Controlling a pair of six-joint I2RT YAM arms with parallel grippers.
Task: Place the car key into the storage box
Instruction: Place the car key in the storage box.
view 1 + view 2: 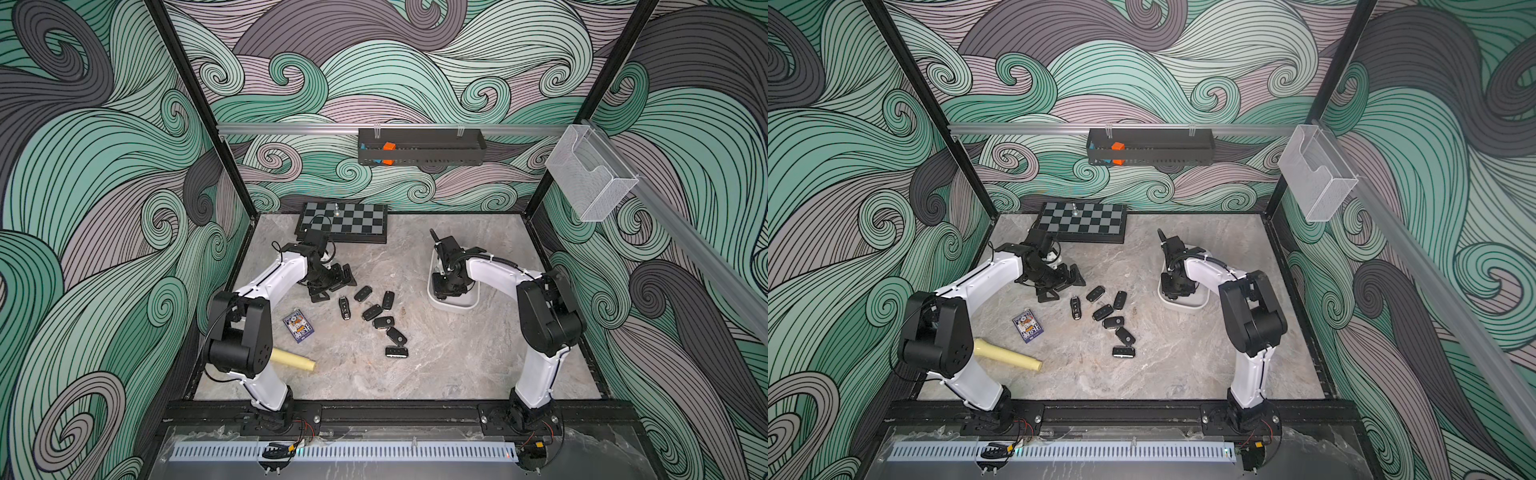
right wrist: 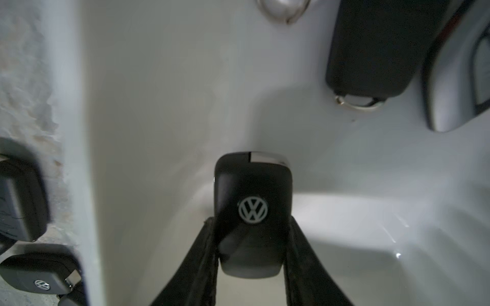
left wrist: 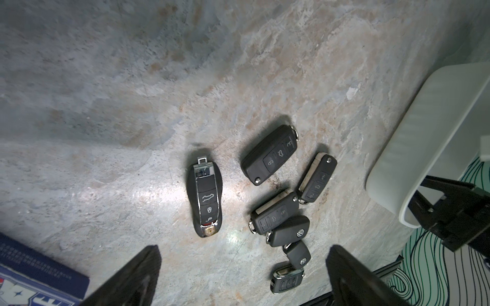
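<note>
My right gripper (image 2: 250,225) is shut on a black car key (image 2: 253,212) with a VW badge, gripping it by its sides. It holds the key down inside the white storage box (image 2: 159,106), close to the floor. In both top views the right gripper (image 1: 444,291) reaches into the box (image 1: 457,308). Two more keys lie in the box, a black one (image 2: 371,53) and a silver-edged one (image 2: 456,79). Several black keys (image 1: 382,322) lie loose on the table left of the box. My left gripper (image 3: 244,254) hangs open over them, holding nothing.
A chessboard (image 1: 343,222) lies at the back with one small piece on it. A blue card pack (image 1: 298,326) and a yellow cylinder (image 1: 293,359) lie near the left arm. On the walls hang a black perforated tray (image 1: 422,147) and a clear basket (image 1: 588,174).
</note>
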